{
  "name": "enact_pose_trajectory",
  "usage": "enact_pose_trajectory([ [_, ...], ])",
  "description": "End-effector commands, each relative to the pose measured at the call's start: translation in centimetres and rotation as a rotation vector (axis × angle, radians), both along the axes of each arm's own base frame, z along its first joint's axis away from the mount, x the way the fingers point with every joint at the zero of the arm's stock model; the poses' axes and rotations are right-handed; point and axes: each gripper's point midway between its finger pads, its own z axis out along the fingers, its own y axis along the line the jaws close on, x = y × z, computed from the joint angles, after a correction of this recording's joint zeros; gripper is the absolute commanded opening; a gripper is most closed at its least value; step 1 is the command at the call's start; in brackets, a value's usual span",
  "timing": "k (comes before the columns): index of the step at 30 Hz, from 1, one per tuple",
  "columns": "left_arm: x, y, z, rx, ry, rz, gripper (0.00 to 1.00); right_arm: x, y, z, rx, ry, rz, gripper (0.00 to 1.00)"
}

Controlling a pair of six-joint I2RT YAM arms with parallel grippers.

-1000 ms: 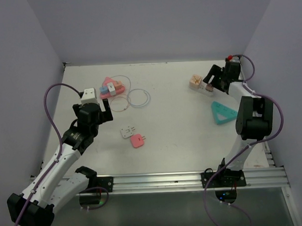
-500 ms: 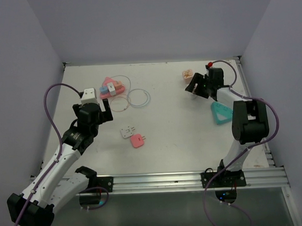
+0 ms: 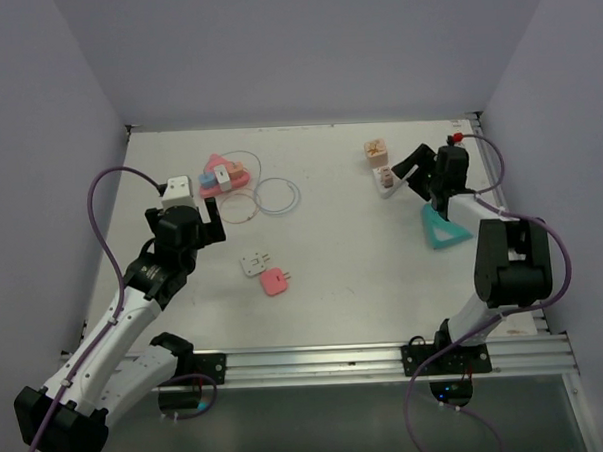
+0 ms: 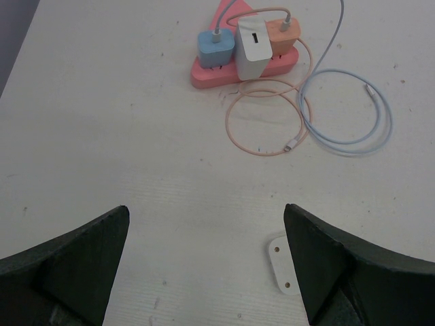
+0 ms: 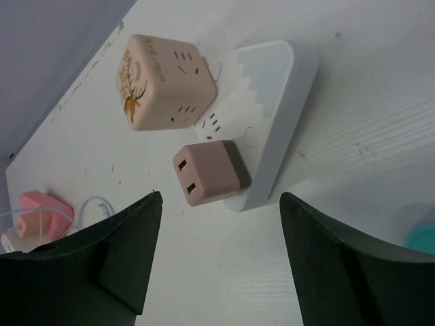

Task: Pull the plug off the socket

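A white power strip (image 5: 272, 109) lies at the back right, with a brown plug (image 5: 211, 171) seated in its near end; both also show in the top view (image 3: 384, 179). A peach cube socket (image 5: 166, 81) rests against the strip. My right gripper (image 5: 219, 204) is open, its fingers either side of and just short of the brown plug; it shows in the top view (image 3: 411, 171). My left gripper (image 4: 205, 210) is open and empty over bare table, seen from above (image 3: 209, 222). A pink power strip (image 4: 241, 64) holds blue, white and orange chargers.
A loose white plug (image 3: 254, 263) and a pink plug (image 3: 275, 280) lie mid-table. Orange and blue cable loops (image 3: 277, 195) lie beside the pink strip. A teal triangle (image 3: 444, 230) sits by the right arm. Walls close in the table at the back and sides.
My right gripper swung left, then back to the right. The peach cube and the white strip with its plug now lie further left than a second ago. The left arm has not moved.
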Motion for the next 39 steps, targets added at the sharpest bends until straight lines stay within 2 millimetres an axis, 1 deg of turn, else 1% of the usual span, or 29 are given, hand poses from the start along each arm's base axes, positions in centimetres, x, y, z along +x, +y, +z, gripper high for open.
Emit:
enact_pose_trajectory([
  [1, 0.4, 0.0, 0.6, -0.003, -0.032, -0.004, 1.0, 1.7, -3.1, 1.3, 0.09, -0.098, -0.185, 0.73],
  [3, 0.4, 0.1, 0.5, -0.002, -0.03, -0.003, 1.0, 1.8, -3.4, -0.1, 0.118, -0.087, -0.203, 0.73],
  [5, 0.3, 0.1, 0.5, -0.004, -0.032, -0.002, 1.0, 2.5, -3.6, -0.3, 0.13, -0.087, -0.205, 0.73],
  [6, 0.3, 0.1, 0.5, -0.002, -0.032, -0.003, 1.0, 2.7, -3.4, -1.4, 0.131, -0.067, -0.202, 0.73],
  [8, 0.4, 0.0, 0.5, -0.003, -0.03, -0.005, 1.0, 3.2, -3.4, -1.8, 0.147, -0.062, -0.208, 0.73],
  [9, 0.4, 0.0, 0.5, -0.004, -0.031, -0.007, 1.0, 3.3, -3.4, -2.8, 0.154, -0.045, -0.211, 0.73],
  [11, 0.4, 0.0, 0.5, -0.002, -0.029, -0.004, 1.0, 3.9, -3.5, -3.0, 0.169, -0.049, -0.213, 0.73],
  [13, 0.3, 0.1, 0.4, 0.001, -0.029, -0.001, 1.0, 4.2, -3.3, -4.0, 0.182, -0.041, -0.212, 0.73],
  [14, 0.3, 0.1, 0.4, 0.002, -0.03, 0.001, 1.0, 4.4, -3.3, -4.1, 0.19, -0.045, -0.21, 0.73],
  [21, 0.4, 0.0, 0.3, -0.001, -0.025, -0.007, 1.0, 4.8, -2.5, -5.9, 0.256, -0.044, -0.203, 0.72],
  [22, 0.4, -0.1, 0.4, -0.002, -0.026, -0.009, 1.0, 5.0, -2.5, -5.7, 0.263, -0.058, -0.2, 0.72],
  [23, 0.3, 0.0, 0.3, -0.001, -0.025, -0.009, 0.99, 4.9, -2.3, -6.4, 0.274, -0.045, -0.197, 0.72],
  [24, 0.4, -0.1, 0.4, -0.003, -0.026, -0.01, 1.0, 4.9, -2.1, -6.7, 0.282, -0.043, -0.193, 0.72],
  [25, 0.4, -0.1, 0.4, -0.003, -0.026, -0.01, 1.0, 5.1, -2.1, -6.7, 0.295, -0.055, -0.195, 0.71],
  [26, 0.4, -0.1, 0.4, -0.003, -0.027, -0.01, 1.0, 5.0, -1.9, -7.2, 0.303, -0.047, -0.189, 0.71],
  [32, 0.4, -0.1, 0.4, -0.005, -0.027, -0.013, 1.0, 5.1, -1.4, -8.1, 0.328, -0.052, -0.167, 0.7],
  [39, 0.3, -0.2, 0.3, -0.004, -0.025, -0.016, 0.99, 5.2, -0.9, -9.9, 0.354, -0.031, -0.154, 0.71],
])
